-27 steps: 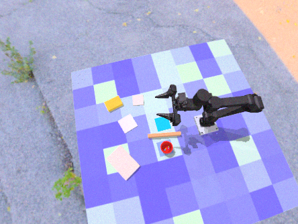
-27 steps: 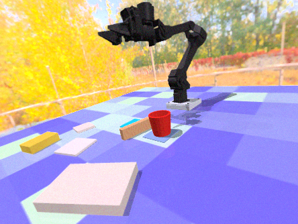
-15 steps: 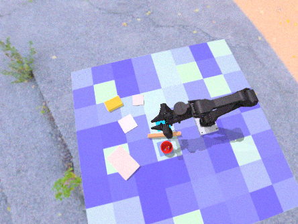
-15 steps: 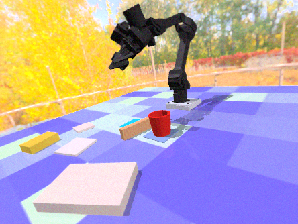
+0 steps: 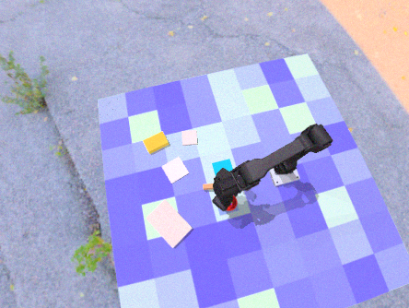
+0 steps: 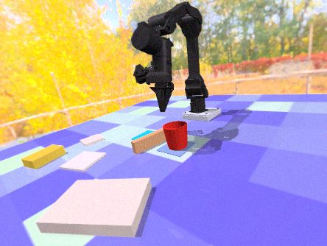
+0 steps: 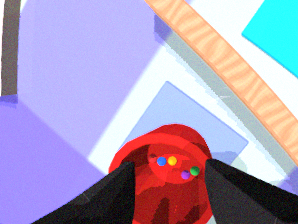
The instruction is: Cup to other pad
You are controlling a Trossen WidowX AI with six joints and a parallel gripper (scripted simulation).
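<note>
Pointing straight down, the gripper (image 6: pixel 163 107) hangs above the red cup (image 6: pixel 175 135) with a clear gap of air between its tips and the rim; it does not touch the cup. Its two dark fingers are partly closed, with nothing between them. In the wrist view they frame the cup mouth on both sides, so the opening looks close to the cup's width.

The cup stands upright on a pale blue pad (image 6: pixel 176 151), almost directly under the gripper, perhaps a little toward the exterior camera. Inside it I can see small marbles (image 7: pixel 177 165), blue, yellow, purple and green. In my judgement the next move is mostly a vertical descent with a small correction, and the fingers may need to open more to pass around the wall.

Just beside the cup lies a wooden bar (image 6: pixel 149 141), with its long axis running from the cup's side toward the near left of the exterior view. Behind the bar is the cyan pad (image 5: pixel 222 166), which I take as the target. The bar lies between the two pads, so the cup probably must be carried over it without tilting.
</note>
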